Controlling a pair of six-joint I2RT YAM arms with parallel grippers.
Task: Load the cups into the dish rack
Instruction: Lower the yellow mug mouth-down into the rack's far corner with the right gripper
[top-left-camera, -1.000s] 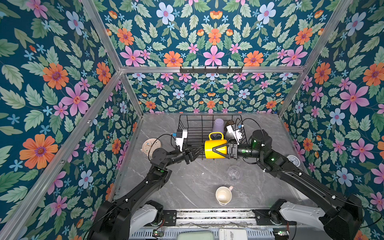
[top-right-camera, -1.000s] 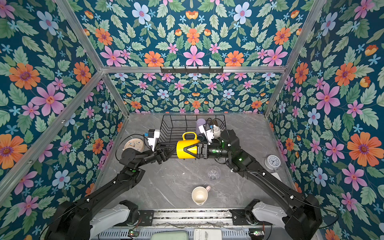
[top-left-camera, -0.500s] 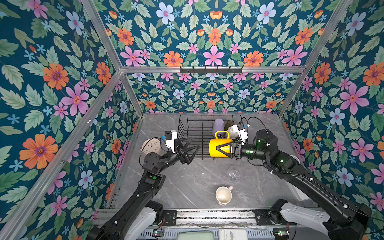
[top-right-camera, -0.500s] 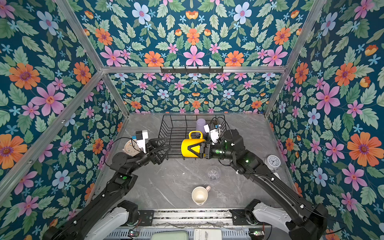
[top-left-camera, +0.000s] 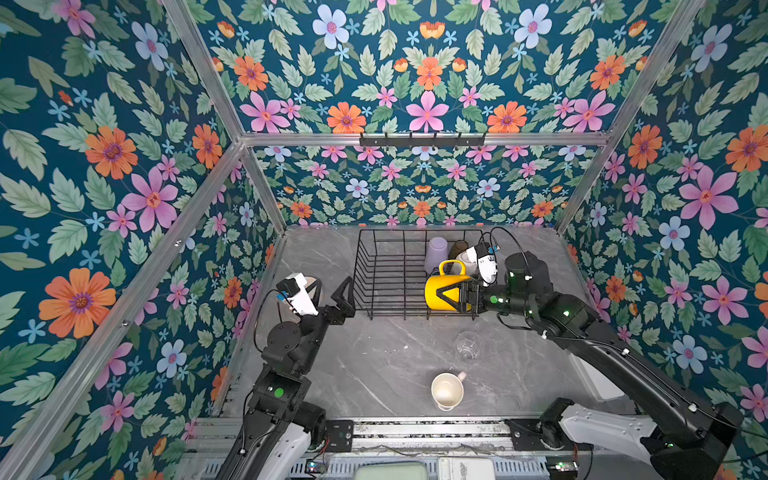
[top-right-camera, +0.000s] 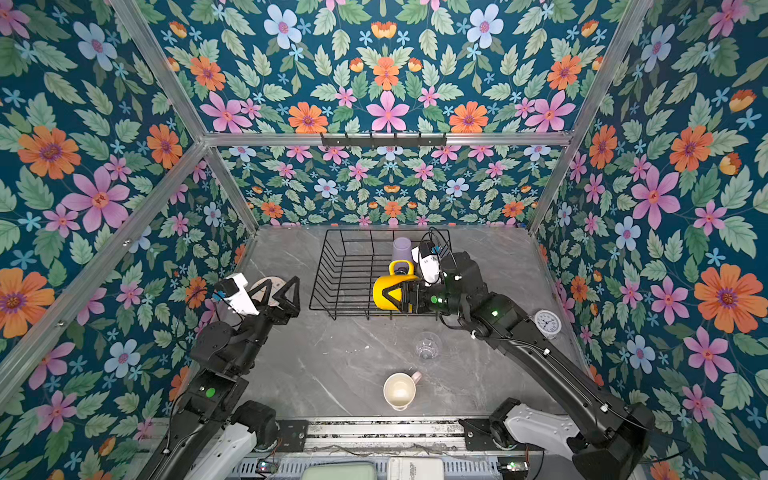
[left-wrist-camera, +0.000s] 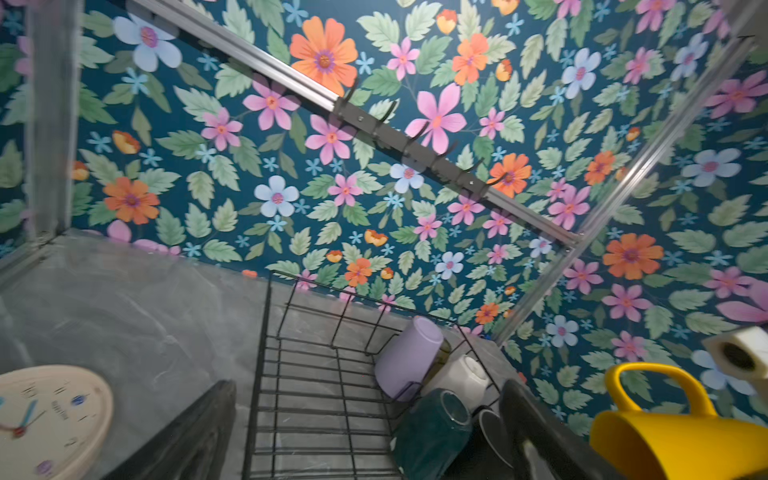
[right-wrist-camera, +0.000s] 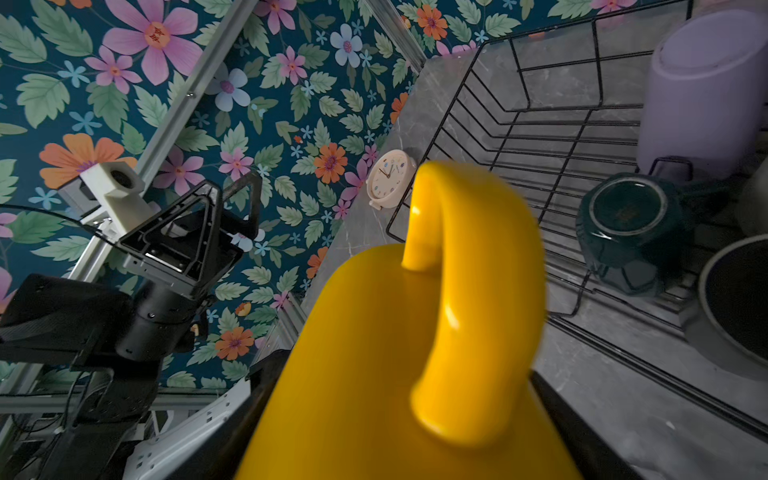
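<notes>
yellow mug clamped over the front right of the rack

the glossy yellow mug (top-left-camera: 434, 291) with its thick loop handle lies on its side, handle upward, over the front right part of the rectangular black wire dish rack (top-left-camera: 362, 266). my right gripper (top-left-camera: 453, 297) is clamped on the mug's body, and the right wrist view shows a dark finger on either side of it. i cannot tell whether the mug touches the wires below.

behind it, along the rack's right side, five cups crowd together. an upturned lilac tumbler (top-left-camera: 436, 253) stands toward the back, with an olive-brown tumbler (top-left-camera: 459, 249) just beside it. nearer the front are a white mug (left-wrist-camera: 457, 376) and a dark-green mug (right-wrist-camera: 627, 228), whose base is turned toward my right wrist camera. a black mug (right-wrist-camera: 739, 299) is partly cut off by the frame edge.

in front of the rack, on the grey marble-patterned table (top-left-camera: 374, 365), a clear glass (top-left-camera: 466, 345) stands near the rack's front right corner. a pale-pink mug (top-left-camera: 446, 390) sits upright closer to the table's front edge, showing its cream inside.

my left gripper (top-left-camera: 330, 293) hangs off the rack's front left corner, its fingers spread wide apart with nothing between them. below it a round pink clock (left-wrist-camera: 45, 419) is on the table by the left wall. a round white clock (top-right-camera: 547, 322) sits by the right wall, just beside my right arm. a black hook rail (top-left-camera: 422, 139) is fixed to the metal bar across the flowered back wall.
</notes>
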